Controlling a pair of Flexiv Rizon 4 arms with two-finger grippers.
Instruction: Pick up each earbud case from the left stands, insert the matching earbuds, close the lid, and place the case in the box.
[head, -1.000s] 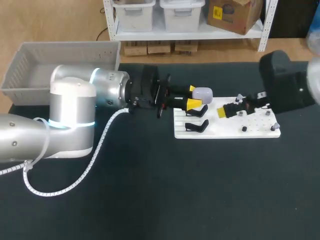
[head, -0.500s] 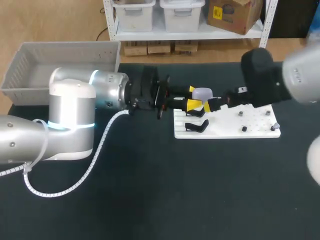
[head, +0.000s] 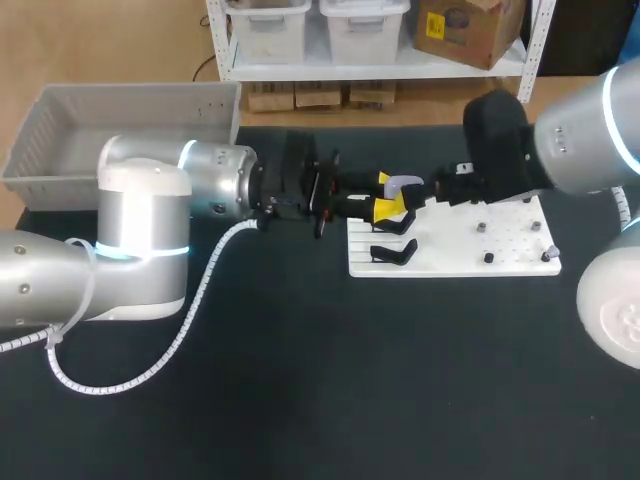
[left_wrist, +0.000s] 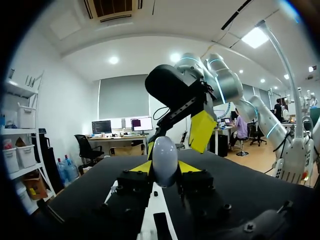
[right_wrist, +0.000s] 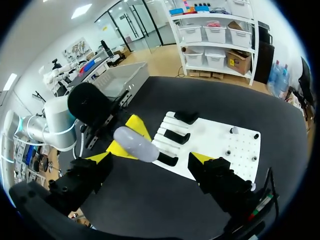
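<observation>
Head view | left hand (head: 389, 197) clamps earbud case (head: 404, 184) | right hand (right_wrist: 150, 159) straddles it

- Left arm (head: 150, 230): thick silver-grey cylindrical links, with a white joint cap edged by a glowing cyan ring.
- Cable (head: 207, 280): white, spiral-wrapped, running outside the left arm to its wrist.
- Left wrist (head: 295, 185): black housing of stacked discs.
- Left gripper (head: 388, 193): black fingers with bright yellow tips.
- Right arm (head: 580, 150): silver-grey link with a cyan band, a white rounded joint and a bulky black wrist housing.
- Right gripper (right_wrist: 150, 159): two blocky black fingers with yellow wedge tips.
</observation>
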